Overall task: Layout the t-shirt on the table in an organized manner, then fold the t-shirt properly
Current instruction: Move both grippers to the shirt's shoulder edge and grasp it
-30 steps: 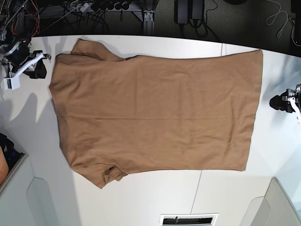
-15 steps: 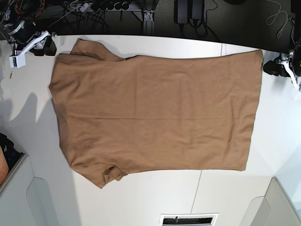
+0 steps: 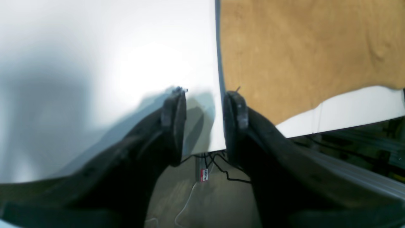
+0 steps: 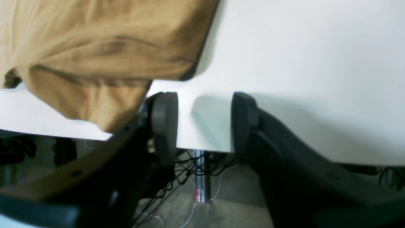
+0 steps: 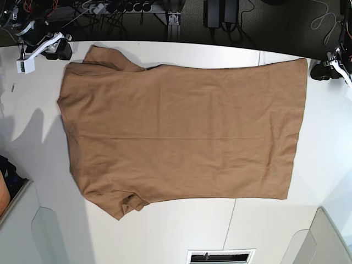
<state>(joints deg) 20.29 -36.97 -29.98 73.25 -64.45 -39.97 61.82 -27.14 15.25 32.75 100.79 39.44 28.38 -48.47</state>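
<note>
The tan-brown t-shirt [image 5: 181, 132] lies spread flat on the white table [image 5: 33, 143], sleeves to the left and straight hem to the right. My right gripper [image 5: 58, 50] hovers at the table's far left corner, just beside the upper sleeve [image 4: 95, 47]. It is open [image 4: 204, 117] with only bare table between the fingers. My left gripper [image 5: 320, 71] is at the far right, next to the hem's far corner [image 3: 300, 53]. It is also open [image 3: 202, 104], one fingertip [image 3: 235, 104] at the cloth's edge, holding nothing.
Behind the far table edge hang cables and power strips [image 5: 121, 8]. A thin dark seam [image 5: 230, 225] runs front to back across the tabletop, passing under the shirt. White panels [image 5: 330, 242] stand at the near corners, and a vent [image 5: 220, 257] sits at the front edge.
Both grippers moved toward the table's far edge: the right from beside the shoulder to the far left corner, the left from mid-hem up to the far hem corner. The shirt stayed put.
</note>
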